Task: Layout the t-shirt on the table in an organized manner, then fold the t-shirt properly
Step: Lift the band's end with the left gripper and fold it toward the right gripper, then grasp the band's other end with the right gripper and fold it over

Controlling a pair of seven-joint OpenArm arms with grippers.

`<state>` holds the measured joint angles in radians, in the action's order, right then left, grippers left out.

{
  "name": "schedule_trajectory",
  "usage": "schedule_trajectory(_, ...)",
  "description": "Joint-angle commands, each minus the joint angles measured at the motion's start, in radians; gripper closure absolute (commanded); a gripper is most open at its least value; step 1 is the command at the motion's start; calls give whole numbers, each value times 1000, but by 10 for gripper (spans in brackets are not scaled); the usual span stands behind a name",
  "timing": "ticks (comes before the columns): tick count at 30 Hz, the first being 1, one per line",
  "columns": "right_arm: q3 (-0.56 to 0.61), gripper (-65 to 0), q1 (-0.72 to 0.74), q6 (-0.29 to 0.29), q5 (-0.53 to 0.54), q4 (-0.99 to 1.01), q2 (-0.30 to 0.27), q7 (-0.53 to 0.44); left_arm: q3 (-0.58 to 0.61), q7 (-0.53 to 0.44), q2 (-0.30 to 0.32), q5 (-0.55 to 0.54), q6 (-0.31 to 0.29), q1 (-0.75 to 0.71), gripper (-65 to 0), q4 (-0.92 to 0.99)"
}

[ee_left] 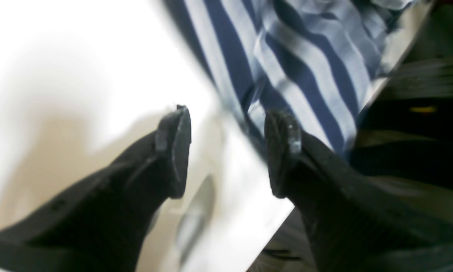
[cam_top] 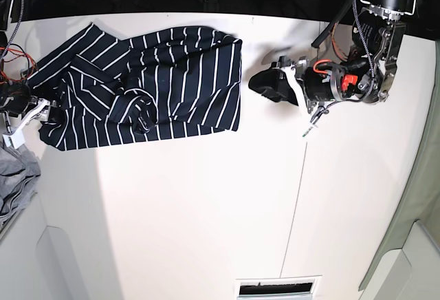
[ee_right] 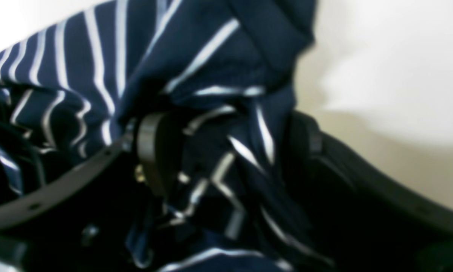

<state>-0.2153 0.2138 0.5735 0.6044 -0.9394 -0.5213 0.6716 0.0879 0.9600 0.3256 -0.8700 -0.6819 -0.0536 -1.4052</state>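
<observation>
Risk: t-shirt (cam_top: 148, 87) lies bunched at worktop (cam_top: 206, 210) far edge. Right end effector (ee_right: 226, 151) jaws wide w/ fabric bunched between, grip unclear; could drag multiple layers. Left end effector (ee_left: 226, 151) spread, empty, just beside hem; may snag or miss it.

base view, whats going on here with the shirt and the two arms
A two-armed robot is laying out a striped t-shirt on the white table. The shirt lies crumpled near the far edge, not yet flat or folded. The right gripper has bunched fabric between its wide-set fingers at one end of the shirt. The left gripper is open and empty, hovering just off the other end.
</observation>
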Motion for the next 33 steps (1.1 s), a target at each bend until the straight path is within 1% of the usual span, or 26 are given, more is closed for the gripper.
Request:
schedule_trajectory(1,-3,-359,18,11,13,-18,-18,-1,-3,-24,10,-22,-16,-6,-331,-16)
schedule_trajectory(2,-3,-298,18,11,13,-18,-13,0,-3,-26,10,-22,-16,-20,-331,-16)
schedule_trajectory(5,-3,-64,16,11,14,-18,-7,1,-3,-29,2,-24,-16,-45,-331,-16)
schedule_trajectory(6,-3,0,15,10,18,-18,-7,3,-3,-31,-3,-24,-16,-48,-331,-16)
schedule_trajectory(9,-6,0,16,6,48,-18,-11,22,-3,-30,-25,-23,-16,-49,-331,-16)
schedule_trajectory(11,-18,0,16,7,101,-22,-14,54,-3,-29,-42,-23,-16,-49,-331,-16)
schedule_trajectory(15,-64,0,15,13,232,-77,-13,159,-2,-29,-75,0,-16,-49,-331,-16)
schedule_trajectory(19,-80,0,-8,18,240,-209,-13,179,-2,-29,-110,31,-16,-50,-331,-16)
schedule_trajectory(21,-80,0,-31,18,241,-310,2,182,-2,-30,-115,33,-16,-50,-331,-16)
schedule_trajectory(23,-80,0,-60,18,235,-423,36,188,-2,-41,-114,33,-16,-49,-331,-15)
schedule_trajectory(27,-66,0,-128,18,219,-629,124,193,-2,-44,-115,33,-16,-49,-331,-13)
schedule_trajectory(31,-5,0,-194,18,210,-728,207,185,-2,-45,-114,34,-16,-47,-331,12)
schedule_trajectory(33,43,0,-219,18,179,-745,248,168,-2,-44,-114,34,-16,-48,-331,28)
